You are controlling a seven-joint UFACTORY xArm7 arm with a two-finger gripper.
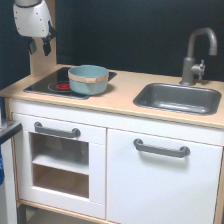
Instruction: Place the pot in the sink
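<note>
The exterior view shows 1 pot (88, 79), 1 sink (178, 98), 1 faucet (196, 54), 1 stovetop panel (50, 83) and 2 grey handles on the white cabinet front: 1 on the oven door (57, 131) at lower left, 1 on the cupboard door (161, 148) at lower right.

The light blue-teal pot with its tan rim band stands upright, mouth facing up, on the black stovetop panel at left of centre, covering only the right edge of a red ring. It is round, so no long axis shows; a small stub juts from its upper front wall toward the bottom of the frame.

The dark grey sink lies at right of centre, recessed in the wooden counter (120, 97), well apart from the pot, below the faucet.

The gripper (40, 46) hangs in the upper left corner, above the counter's back left edge, its 2 dark fingers spread slightly with nothing between them.
</note>
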